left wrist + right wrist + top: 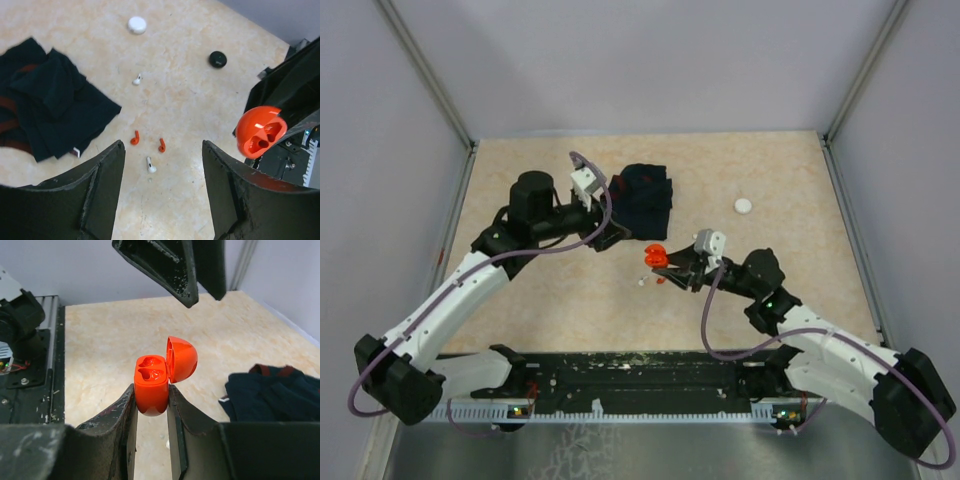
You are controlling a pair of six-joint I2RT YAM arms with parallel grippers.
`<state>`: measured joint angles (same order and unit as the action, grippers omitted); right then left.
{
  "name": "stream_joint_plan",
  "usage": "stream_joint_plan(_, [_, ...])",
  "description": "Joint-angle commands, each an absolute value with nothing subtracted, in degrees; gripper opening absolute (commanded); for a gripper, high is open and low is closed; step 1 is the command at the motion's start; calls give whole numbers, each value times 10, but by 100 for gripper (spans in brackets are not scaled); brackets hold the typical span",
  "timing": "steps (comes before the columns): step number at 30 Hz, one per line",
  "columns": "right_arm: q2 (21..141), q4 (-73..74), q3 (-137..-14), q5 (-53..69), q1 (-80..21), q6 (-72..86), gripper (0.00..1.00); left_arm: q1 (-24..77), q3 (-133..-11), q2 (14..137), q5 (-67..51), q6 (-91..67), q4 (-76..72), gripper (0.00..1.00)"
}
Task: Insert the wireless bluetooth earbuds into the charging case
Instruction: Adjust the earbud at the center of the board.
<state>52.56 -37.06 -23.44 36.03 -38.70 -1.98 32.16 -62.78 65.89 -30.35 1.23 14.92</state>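
My right gripper (151, 396) is shut on an orange-red charging case (151, 387), held upright above the table with its lid (182, 359) hinged open and both wells empty. The case also shows in the top view (657, 256) and the left wrist view (260, 131). My left gripper (162, 150) is open and empty above the table. Below it lie two red earbuds (135, 138) (161, 145) and a white earbud (150, 165). Another white earbud (136, 79) lies farther off. No black earbud shows.
A dark navy cloth (45, 100) with red trim lies bunched left of the earbuds, at the table's back centre in the top view (645, 195). A white disc (137, 24) and a black disc (217, 59) lie beyond. Grey walls close in the table.
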Motion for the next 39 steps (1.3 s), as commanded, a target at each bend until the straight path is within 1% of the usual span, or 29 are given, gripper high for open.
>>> stream_joint_plan(1, [479, -401, -194, 274, -386, -16, 0, 328, -590, 664, -233, -50, 120, 69])
stream_joint_plan(4, [454, -422, -158, 241, -386, -7, 0, 347, -568, 681, -214, -69, 107, 69])
stream_joint_plan(10, [418, -525, -81, 189, -386, -21, 0, 400, -538, 733, -162, -97, 70, 68])
stream_joint_plan(18, [393, -513, -70, 146, -386, -38, 0, 439, -570, 846, -89, -132, 64, 64])
stream_joint_plan(23, [374, -501, -62, 130, -386, -45, 0, 464, -593, 914, -83, -138, 61, 62])
stream_joint_plan(27, [364, -497, -54, 118, -386, -44, 0, 487, -611, 957, -77, -133, 57, 56])
stream_joint_plan(33, [346, -488, -47, 110, -386, -40, 0, 502, -634, 1011, -73, -130, 57, 44])
stream_joint_plan(39, [331, -475, -45, 104, -386, -37, 0, 503, -649, 1047, -52, -127, 71, 36])
